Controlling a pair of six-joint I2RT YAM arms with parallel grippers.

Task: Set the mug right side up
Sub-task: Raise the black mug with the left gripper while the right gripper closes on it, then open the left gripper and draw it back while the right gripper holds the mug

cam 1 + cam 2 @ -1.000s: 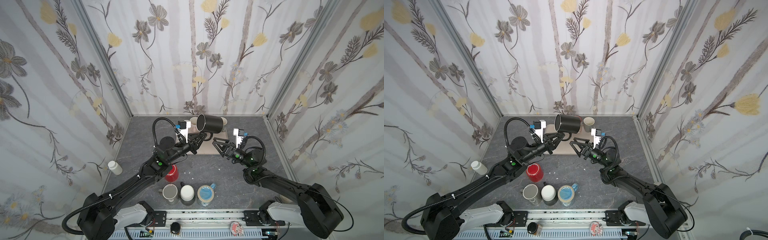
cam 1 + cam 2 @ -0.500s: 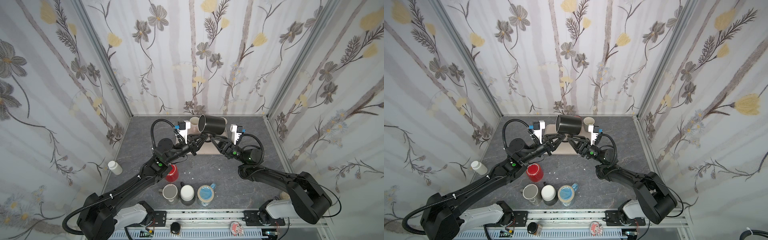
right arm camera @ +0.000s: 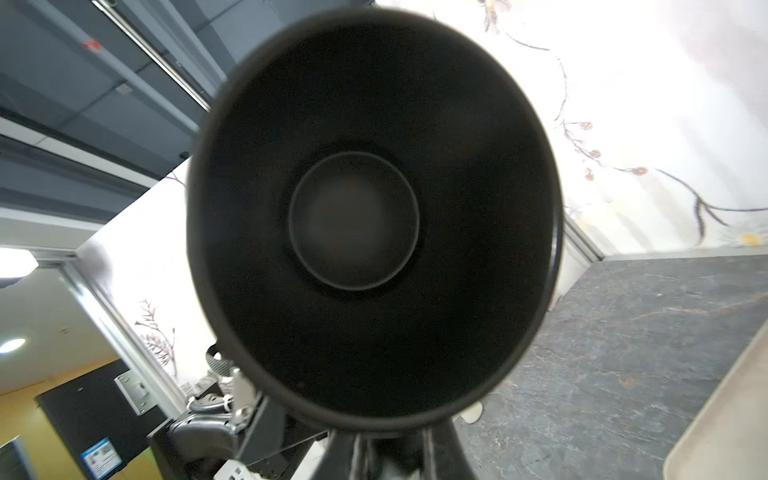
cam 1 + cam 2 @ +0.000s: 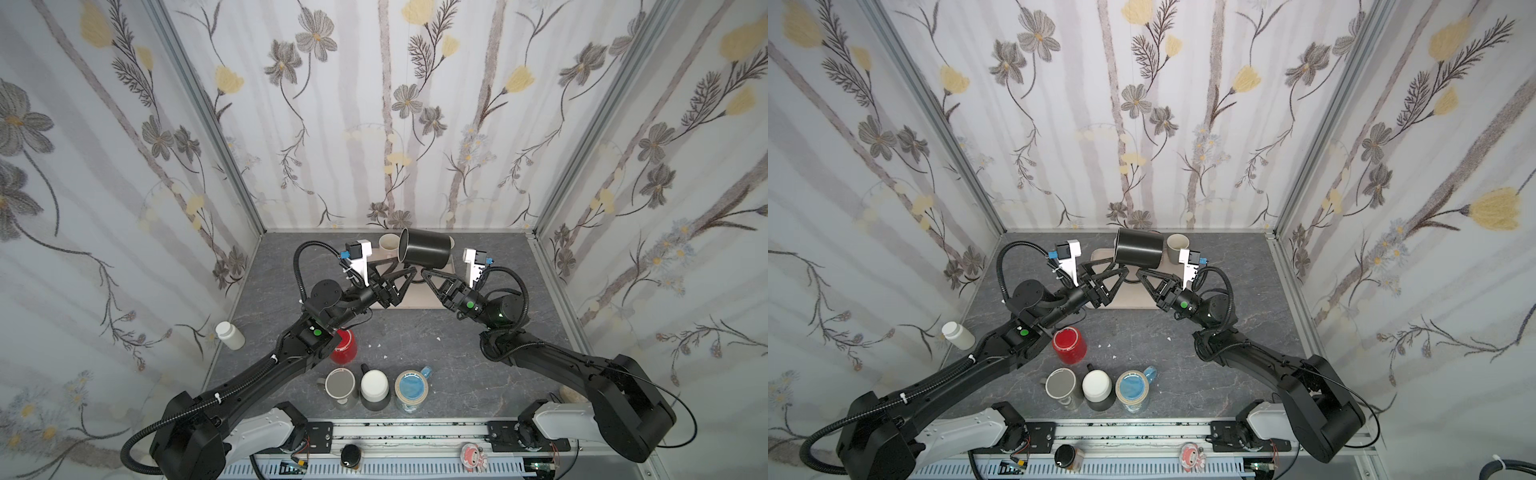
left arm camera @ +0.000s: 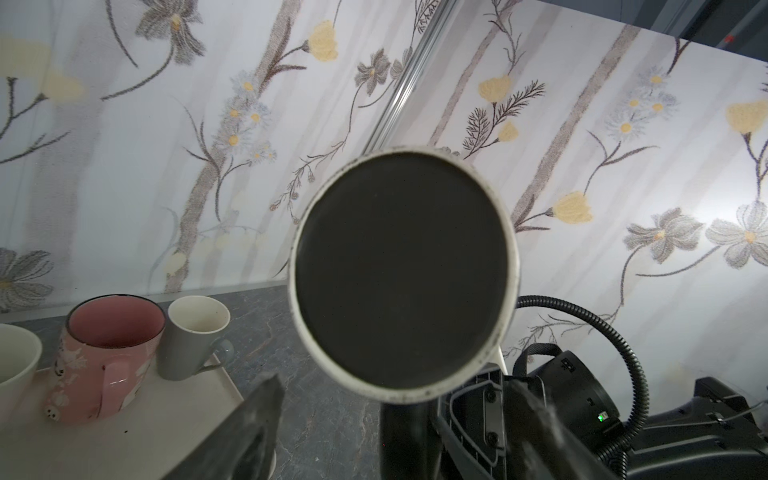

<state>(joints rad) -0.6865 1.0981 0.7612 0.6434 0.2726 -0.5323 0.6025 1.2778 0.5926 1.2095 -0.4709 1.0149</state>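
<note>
black mug (image 4: 426,249), just one, aloft; three mugs (image 4: 375,388) lined up.

Both arms are matte black, built of boxy links and round joint housings. The left arm (image 4: 266,370) and the right arm (image 4: 552,365) each begin in a glossy white shell (image 4: 266,432) on a black plate (image 4: 318,432) bolted to the silver rail (image 4: 407,434). Ribbed black hose (image 4: 297,266) follows both arms, bound to the left one with white zip ties (image 4: 216,400). Each arm carries a small green dot (image 4: 317,331) well out from the rail. Farthest from the rail, the left gripper (image 4: 403,267) and right gripper (image 4: 424,273) have black, open-framed triangular jaws. Beside each sits a white camera bracket (image 4: 360,259) with a blue plug (image 4: 344,254).
</note>
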